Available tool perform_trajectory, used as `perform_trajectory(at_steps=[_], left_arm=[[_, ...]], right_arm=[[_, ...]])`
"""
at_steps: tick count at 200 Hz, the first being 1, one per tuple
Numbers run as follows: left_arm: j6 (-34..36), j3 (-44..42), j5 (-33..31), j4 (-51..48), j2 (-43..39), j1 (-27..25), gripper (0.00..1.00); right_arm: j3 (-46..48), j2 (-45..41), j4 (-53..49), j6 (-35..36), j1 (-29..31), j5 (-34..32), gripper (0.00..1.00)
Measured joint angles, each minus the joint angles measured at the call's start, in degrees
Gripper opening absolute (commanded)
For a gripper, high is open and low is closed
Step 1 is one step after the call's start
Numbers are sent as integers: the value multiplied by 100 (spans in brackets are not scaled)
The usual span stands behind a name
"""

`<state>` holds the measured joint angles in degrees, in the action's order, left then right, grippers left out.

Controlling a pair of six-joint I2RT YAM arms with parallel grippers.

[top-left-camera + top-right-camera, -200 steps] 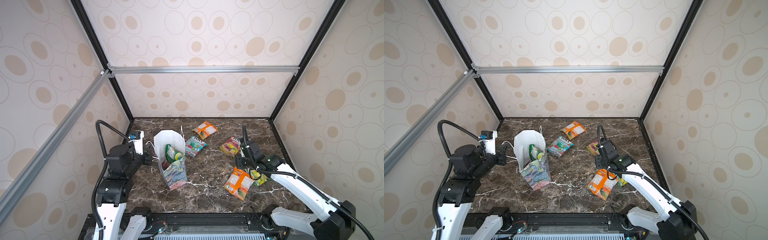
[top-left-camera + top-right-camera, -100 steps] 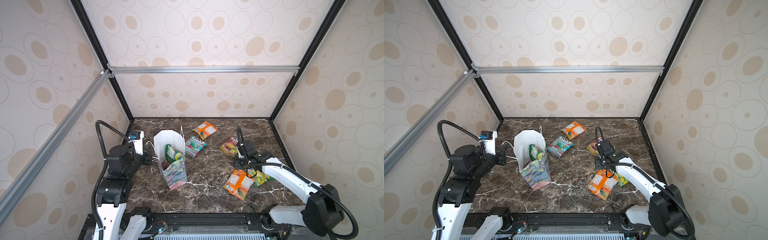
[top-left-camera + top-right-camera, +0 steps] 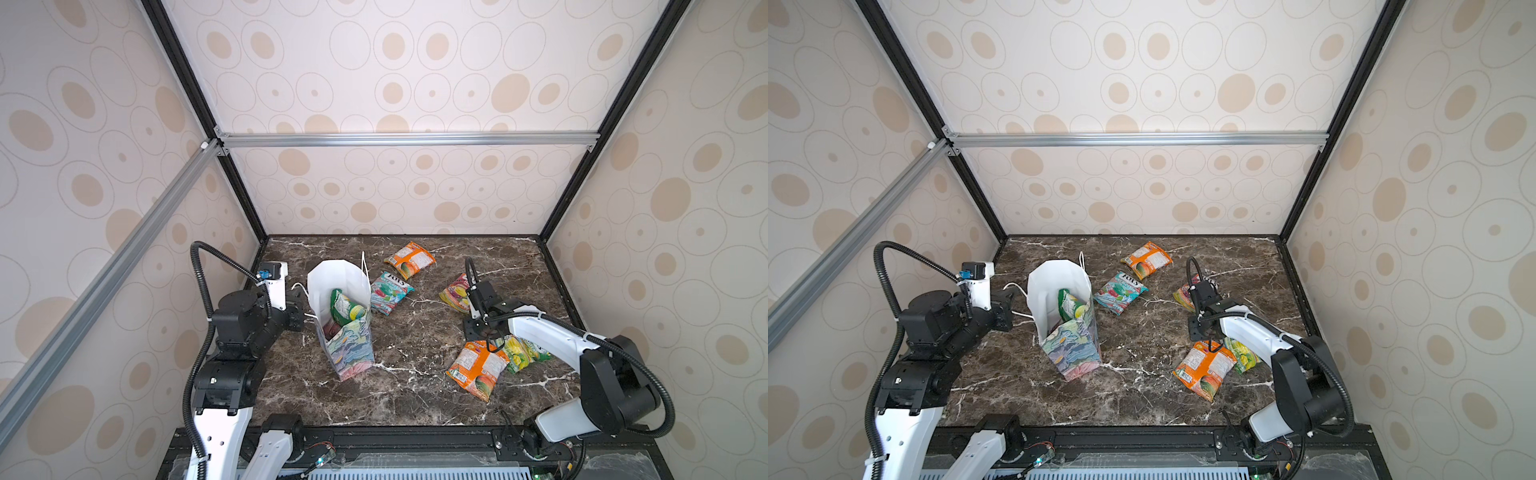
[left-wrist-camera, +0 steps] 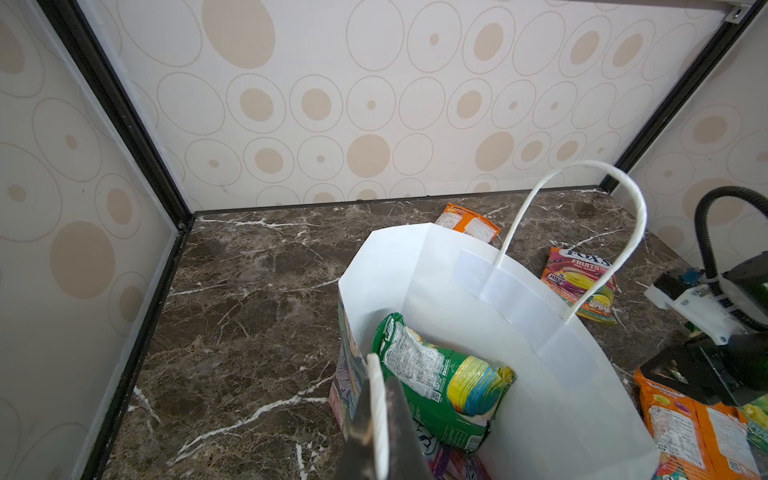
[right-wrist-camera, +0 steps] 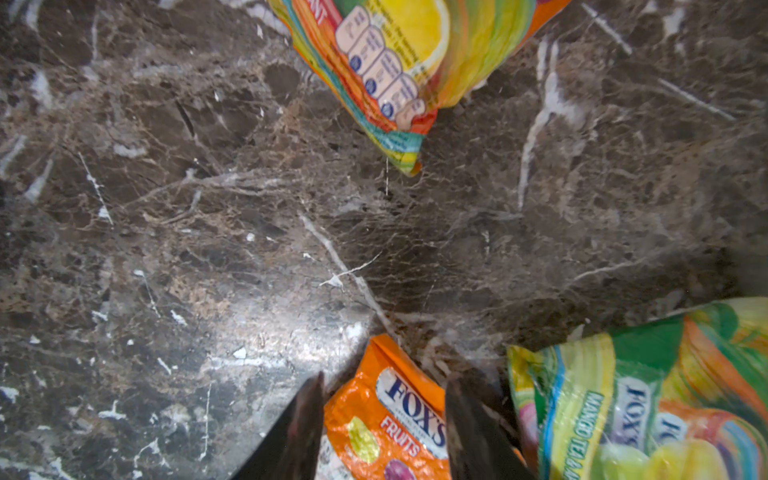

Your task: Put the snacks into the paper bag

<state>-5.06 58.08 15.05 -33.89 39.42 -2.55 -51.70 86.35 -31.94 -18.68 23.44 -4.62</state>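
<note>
A floral paper bag [image 3: 351, 353] stands toward 9 o'clock on the marble tabletop [image 3: 415, 399], with a green packet [image 3: 345, 307] inside. The left gripper [image 4: 376, 432] has its jaws pressed together, pinching the bag's white cord handle [image 4: 374, 374]. At 4 o'clock the right gripper [image 5: 384, 380] hangs low, jaws spread either side of the corner of an orange FOX'S packet [image 5: 386, 424]. A teal packet [image 3: 390, 291] lies just beside the bag, and a red-yellow packet [image 3: 455, 291] lies at 2 o'clock.
</note>
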Motion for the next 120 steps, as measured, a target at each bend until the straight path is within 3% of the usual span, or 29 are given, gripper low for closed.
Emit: perform_trajectory(at_steps=[120], left_arm=[[0, 0, 0, 0, 17, 0, 3]], right_arm=[[94, 236, 240, 11, -166, 63, 50]])
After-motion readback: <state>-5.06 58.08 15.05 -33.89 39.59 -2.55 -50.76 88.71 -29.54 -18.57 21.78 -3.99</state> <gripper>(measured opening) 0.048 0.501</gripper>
